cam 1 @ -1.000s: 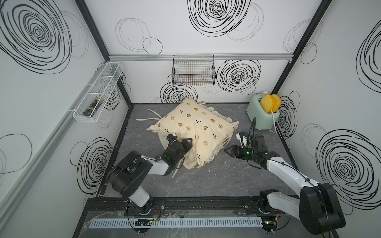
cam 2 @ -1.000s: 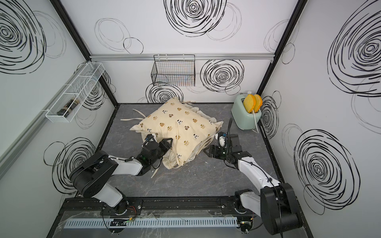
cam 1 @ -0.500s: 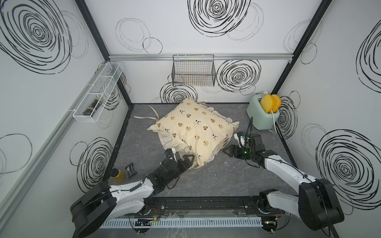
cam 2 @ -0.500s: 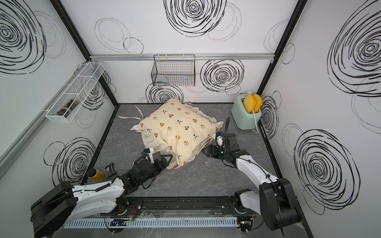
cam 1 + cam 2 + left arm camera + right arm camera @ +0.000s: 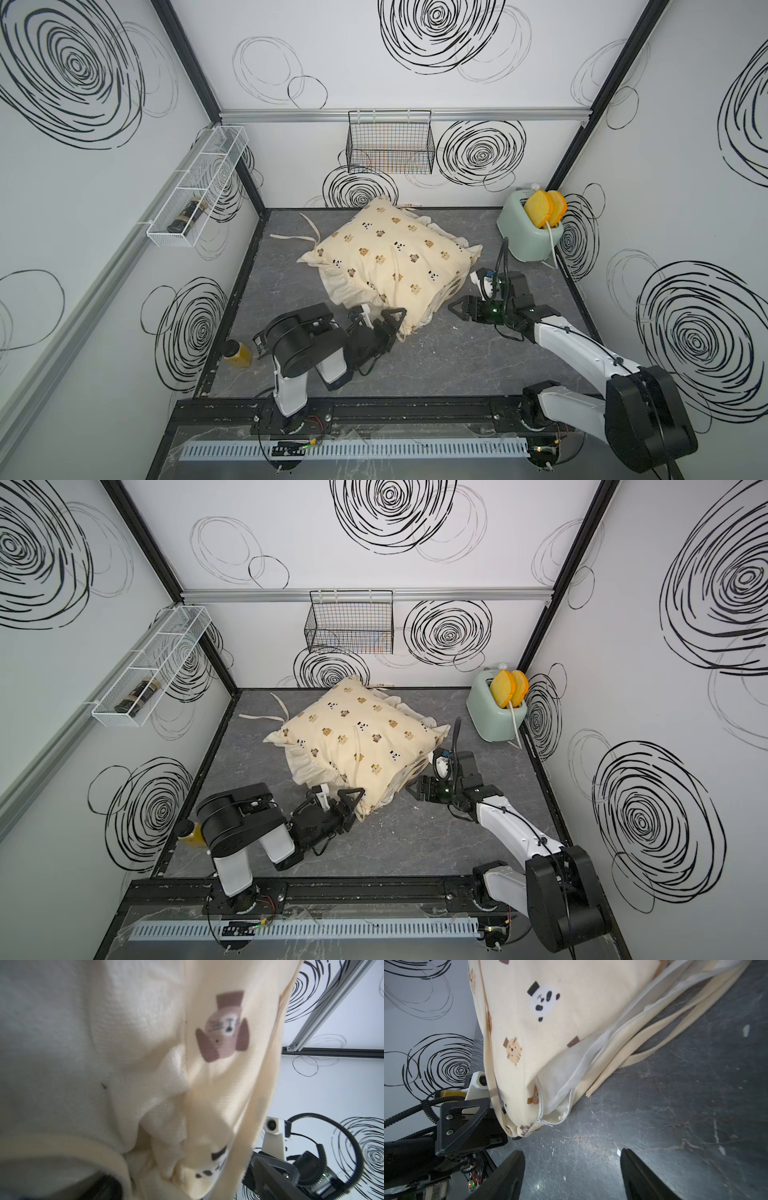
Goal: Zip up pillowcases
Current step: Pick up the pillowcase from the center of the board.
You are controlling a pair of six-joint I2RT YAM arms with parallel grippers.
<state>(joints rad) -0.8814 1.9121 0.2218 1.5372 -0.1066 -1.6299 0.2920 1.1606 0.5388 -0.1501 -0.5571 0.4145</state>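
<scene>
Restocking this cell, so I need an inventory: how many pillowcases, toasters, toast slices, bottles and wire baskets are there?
Pillowcases: 1
Toasters: 1
Toast slices: 2
Bottles: 2
Wire baskets: 2
Total: 8

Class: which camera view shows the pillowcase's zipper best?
The right wrist view: the zipper gapes open over white lining at the corner. Both top views show the whole pillowcase but the zipper too small. The left wrist view shows mostly blurred fabric.
</scene>
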